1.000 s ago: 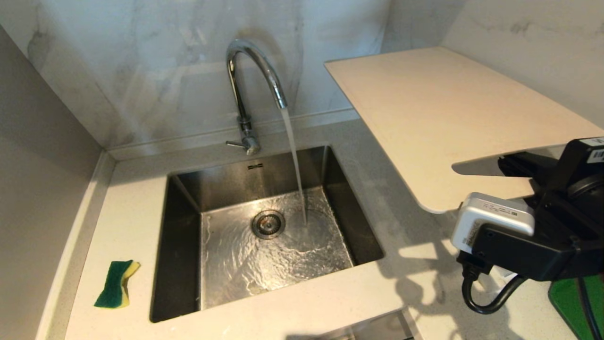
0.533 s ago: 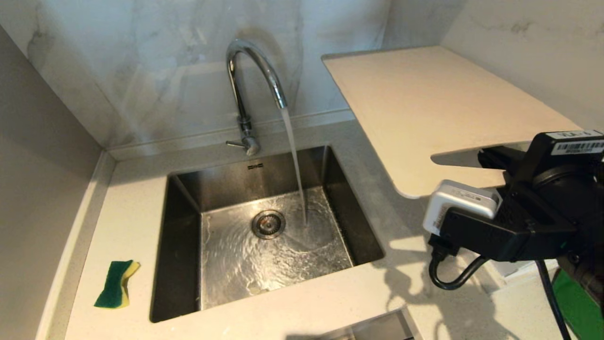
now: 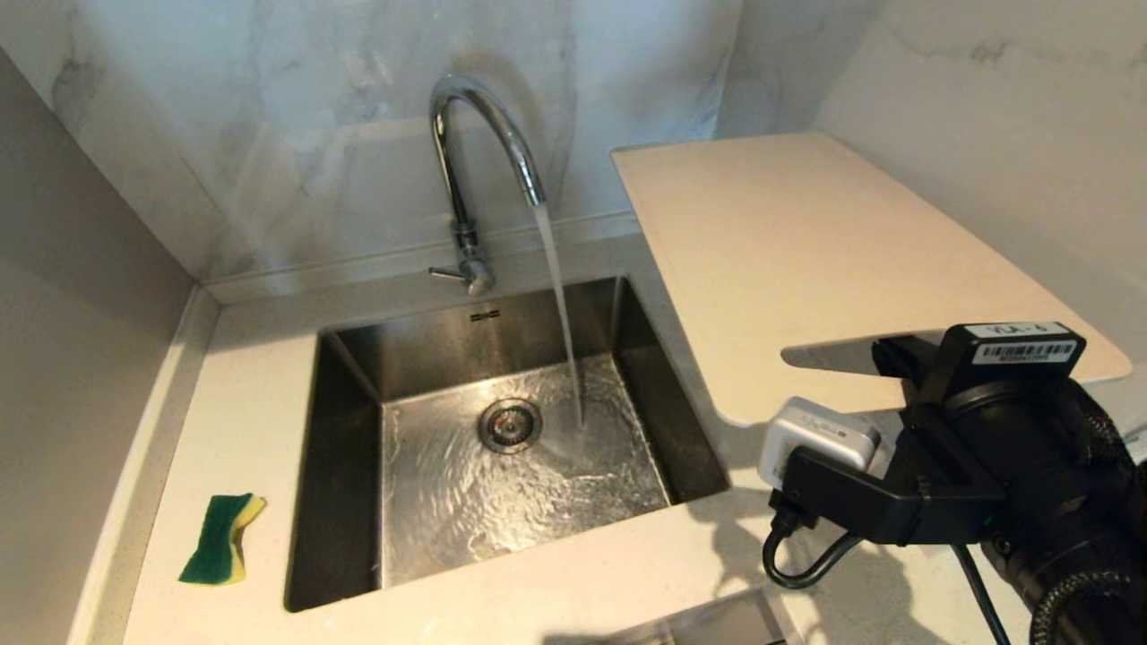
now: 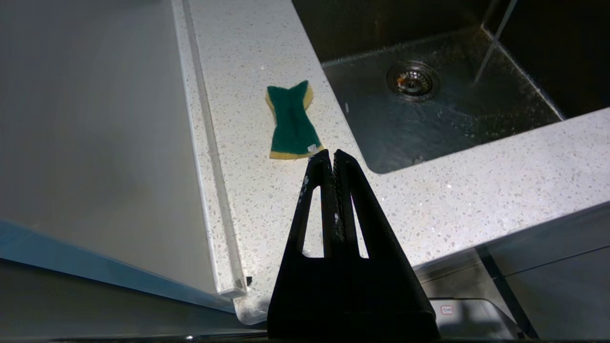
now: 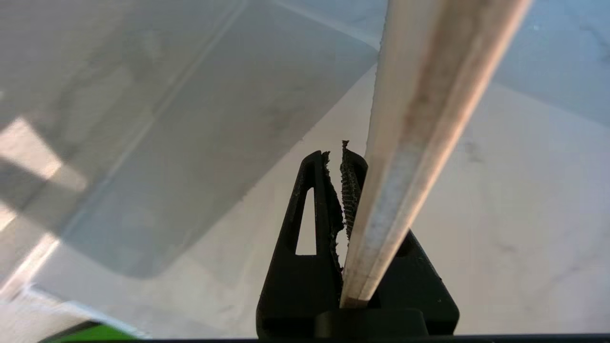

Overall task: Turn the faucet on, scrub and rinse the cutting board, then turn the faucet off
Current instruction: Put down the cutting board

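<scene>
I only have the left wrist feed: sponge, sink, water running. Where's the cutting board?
Observer: The cutting board is held in the air to the right of the sink, clamped by the right gripper at its slot-handle end.
Operator: Is it under the stream?
Observer: Not yet. The water from the faucet falls straight into the basin, clear of the board's edge.
Operator: Grip okay?
Observer: In the right wrist view the board's thin edge sits between the fingers.

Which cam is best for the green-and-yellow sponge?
Left wrist view: the green-and-yellow scrub sponge lies whole and close on the speckled counter. Head view shows it small near the left edge. Right wrist view misses it.
</scene>
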Controlling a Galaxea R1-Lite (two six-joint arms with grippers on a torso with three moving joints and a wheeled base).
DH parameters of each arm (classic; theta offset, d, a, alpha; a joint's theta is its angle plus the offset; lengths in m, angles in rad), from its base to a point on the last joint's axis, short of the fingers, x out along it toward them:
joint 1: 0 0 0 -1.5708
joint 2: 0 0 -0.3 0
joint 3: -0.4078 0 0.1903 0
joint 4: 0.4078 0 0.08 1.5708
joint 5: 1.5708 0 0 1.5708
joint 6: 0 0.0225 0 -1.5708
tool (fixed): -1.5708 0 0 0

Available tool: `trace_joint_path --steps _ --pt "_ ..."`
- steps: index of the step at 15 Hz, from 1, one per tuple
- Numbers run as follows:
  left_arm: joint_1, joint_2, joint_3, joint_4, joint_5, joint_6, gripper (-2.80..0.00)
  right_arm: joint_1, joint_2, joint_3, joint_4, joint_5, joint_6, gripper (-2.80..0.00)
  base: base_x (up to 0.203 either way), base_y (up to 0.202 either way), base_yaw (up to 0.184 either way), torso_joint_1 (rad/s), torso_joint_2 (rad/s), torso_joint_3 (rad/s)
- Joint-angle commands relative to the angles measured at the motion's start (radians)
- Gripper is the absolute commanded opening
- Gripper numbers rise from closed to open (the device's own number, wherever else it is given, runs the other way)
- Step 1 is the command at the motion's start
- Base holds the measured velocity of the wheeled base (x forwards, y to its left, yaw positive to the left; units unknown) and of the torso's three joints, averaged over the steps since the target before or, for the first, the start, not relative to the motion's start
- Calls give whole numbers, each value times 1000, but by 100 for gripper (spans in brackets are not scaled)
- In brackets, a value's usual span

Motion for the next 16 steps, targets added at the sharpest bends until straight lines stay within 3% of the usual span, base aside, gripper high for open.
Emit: trace_joint_path --steps 1,9,13,16 --pt "1 0 0 1 0 0 -280 0 18 36 -4 -5 -7 -280 0 0 0 0 0 0" --pt "0 0 0 -1 0 0 -280 0 28 148 7 -5 45 -280 0 0 0 0 0 0" --pt "1 0 0 -1 0 0 -280 1 100 116 9 3 132 -280 0 0 0 0 0 0" --pt "1 0 0 -1 0 0 -280 2 150 87 28 26 243 -280 0 0 0 0 0 0"
